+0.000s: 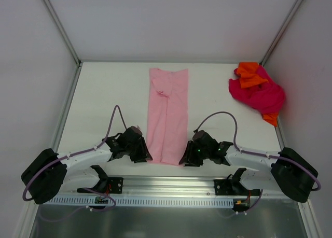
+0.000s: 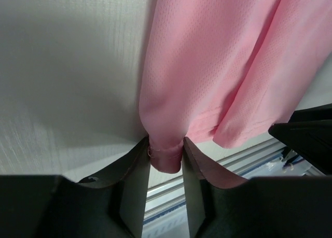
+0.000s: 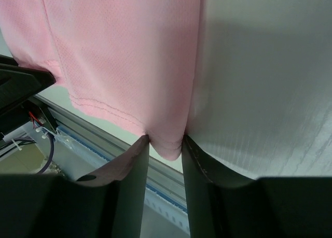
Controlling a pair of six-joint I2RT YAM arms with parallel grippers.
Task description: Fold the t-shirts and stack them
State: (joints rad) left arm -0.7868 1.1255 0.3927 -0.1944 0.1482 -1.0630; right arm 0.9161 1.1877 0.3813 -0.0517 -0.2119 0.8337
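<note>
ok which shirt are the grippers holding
The pink shirt, the long folded strip mid-table: the left gripper and right gripper each pinch a near corner. The magenta shirt and orange shirt lie crumpled together at far right, untouched.

White all round here: a plain back wall [image 1: 171,20], a left wall [image 1: 26,72] and a right wall [image 1: 311,56] box in the white surface [image 1: 104,87]. A slim grey left post [image 1: 59,25] and right post [image 1: 284,25] climb from the far corners. Up close that surface shows a fine woven grain. Along its near edge runs an aluminium rail [image 1: 166,182], then a white slotted strip [image 1: 166,201], then a dull metal sheet [image 1: 166,222] below. The light is soft and even, with only faint shadows.
</note>
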